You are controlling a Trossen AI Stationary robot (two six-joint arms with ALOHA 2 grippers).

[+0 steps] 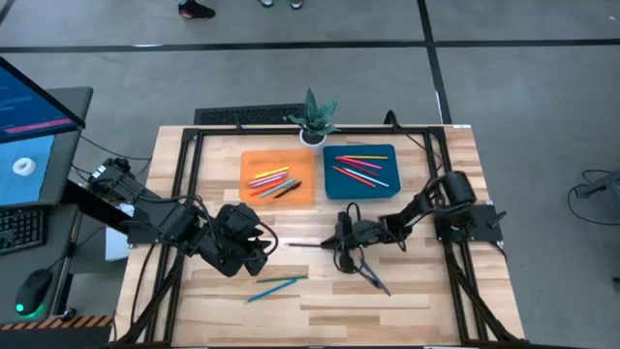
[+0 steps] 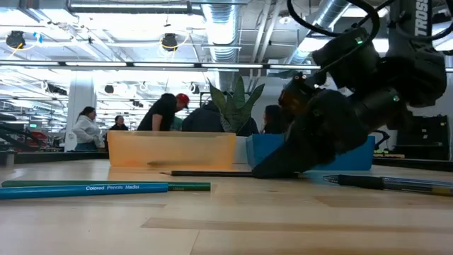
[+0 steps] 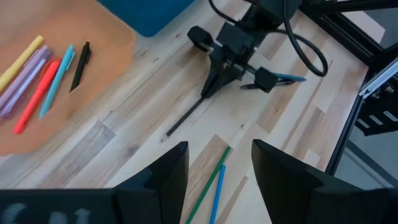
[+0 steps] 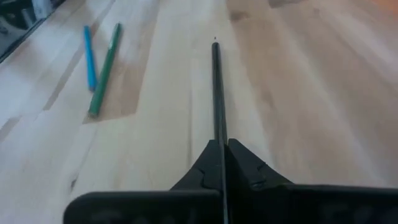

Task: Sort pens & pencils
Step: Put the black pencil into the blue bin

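Wooden table (image 1: 407, 291) holds an orange tray (image 1: 278, 176) and a blue tray (image 1: 361, 171) already carrying pens & pencils, with a green pencil (image 1: 281, 280) and a blue pencil (image 1: 263, 291) lying loose side by side near the front edge. Right gripper (image 4: 222, 152) sits low at table centre with its fingers pinched together on one end of a black pencil (image 4: 217, 87) that lies flat on the wood; left gripper (image 3: 217, 165) hovers nearby, fingers apart, holding nothing. Pencil looks light, stiff and thin, probably prone to swivel from an end grip, so a mid-shaft hold seems safer.
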